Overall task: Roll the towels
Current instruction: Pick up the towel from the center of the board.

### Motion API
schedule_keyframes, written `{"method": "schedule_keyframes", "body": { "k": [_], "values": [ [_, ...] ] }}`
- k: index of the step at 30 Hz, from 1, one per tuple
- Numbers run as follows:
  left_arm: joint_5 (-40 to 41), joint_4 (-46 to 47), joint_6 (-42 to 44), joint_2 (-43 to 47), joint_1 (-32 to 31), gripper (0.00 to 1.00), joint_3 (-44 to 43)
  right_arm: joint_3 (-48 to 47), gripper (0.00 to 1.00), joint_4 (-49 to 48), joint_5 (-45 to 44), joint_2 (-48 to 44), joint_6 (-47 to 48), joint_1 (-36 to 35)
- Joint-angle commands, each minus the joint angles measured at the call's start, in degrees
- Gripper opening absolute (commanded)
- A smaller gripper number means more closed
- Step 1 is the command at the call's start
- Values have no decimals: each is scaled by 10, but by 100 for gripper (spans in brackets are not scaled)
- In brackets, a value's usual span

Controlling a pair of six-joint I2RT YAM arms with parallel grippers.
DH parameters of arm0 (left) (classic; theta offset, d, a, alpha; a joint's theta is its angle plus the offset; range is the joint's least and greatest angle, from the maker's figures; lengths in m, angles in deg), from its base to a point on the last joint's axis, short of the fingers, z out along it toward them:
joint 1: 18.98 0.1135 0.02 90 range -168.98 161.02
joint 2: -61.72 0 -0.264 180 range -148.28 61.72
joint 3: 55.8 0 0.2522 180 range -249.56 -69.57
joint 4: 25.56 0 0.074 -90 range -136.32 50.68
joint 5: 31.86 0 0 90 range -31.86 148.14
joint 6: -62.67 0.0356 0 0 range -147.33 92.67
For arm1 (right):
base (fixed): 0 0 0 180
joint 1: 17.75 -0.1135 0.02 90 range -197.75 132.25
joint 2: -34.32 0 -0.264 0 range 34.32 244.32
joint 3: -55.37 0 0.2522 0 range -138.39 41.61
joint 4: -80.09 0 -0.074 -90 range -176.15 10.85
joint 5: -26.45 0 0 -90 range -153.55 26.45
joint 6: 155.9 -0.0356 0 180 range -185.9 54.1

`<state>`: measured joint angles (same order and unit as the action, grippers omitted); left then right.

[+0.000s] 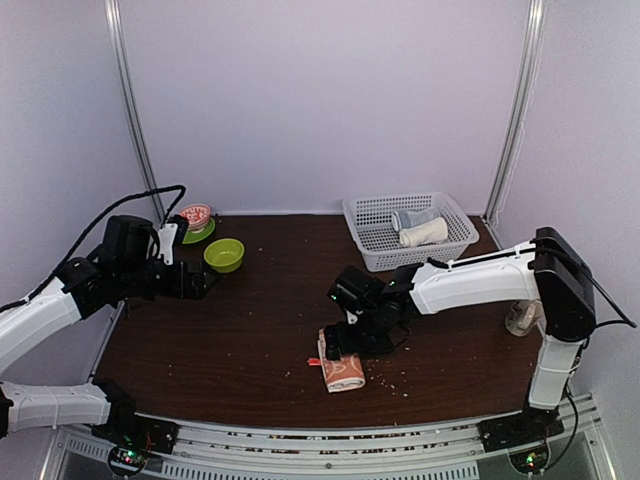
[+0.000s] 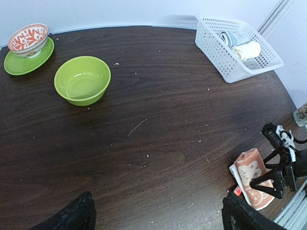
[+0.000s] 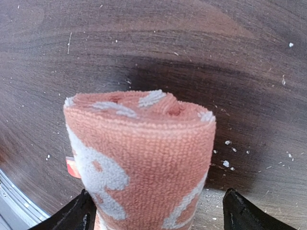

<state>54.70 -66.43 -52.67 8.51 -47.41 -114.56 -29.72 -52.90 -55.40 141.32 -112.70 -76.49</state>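
The orange-red towel (image 1: 342, 372) with white patterns lies rolled on the dark table near the front edge; it also shows at the lower right of the left wrist view (image 2: 252, 175). My right gripper (image 1: 345, 345) is open and straddles this roll (image 3: 139, 158). Its left finger (image 3: 81, 213) is against the cloth, while its right finger (image 3: 244, 213) stands a little clear. The cream-white towel (image 1: 424, 234) lies rolled in the white basket (image 1: 370, 212). My left gripper (image 2: 156, 215) is open and empty, above bare table at the left.
A lime green bowl (image 1: 224, 254) sits at back left, beside a red-patterned bowl (image 1: 196, 215) on a green plate (image 2: 19, 62). A grey-blue cloth bundle (image 2: 229, 37) shares the basket. A small pale object (image 1: 520, 318) stands by the right arm's base.
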Motion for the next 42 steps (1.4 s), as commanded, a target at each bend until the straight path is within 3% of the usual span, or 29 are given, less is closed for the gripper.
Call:
{"method": "schedule_keyframes", "body": {
  "k": [1,10,17,26,32,42],
  "values": [
    [-7,9,-4,0,3,94,-10,-14,91,3,12,21,0,-1],
    [-9,9,-4,0,4,94,-11,-39,86,32,15,51,2,-13],
    [-12,9,-5,1,3,94,-12,-61,74,66,20,82,4,-26],
    [-13,8,-6,2,4,94,-10,-53,38,75,45,101,0,-33],
    [-13,6,-7,-1,4,94,-10,-57,0,77,38,72,-7,-28],
    [-8,2,-7,-23,3,94,-12,-113,0,105,14,-78,-4,55]
  ]
}}
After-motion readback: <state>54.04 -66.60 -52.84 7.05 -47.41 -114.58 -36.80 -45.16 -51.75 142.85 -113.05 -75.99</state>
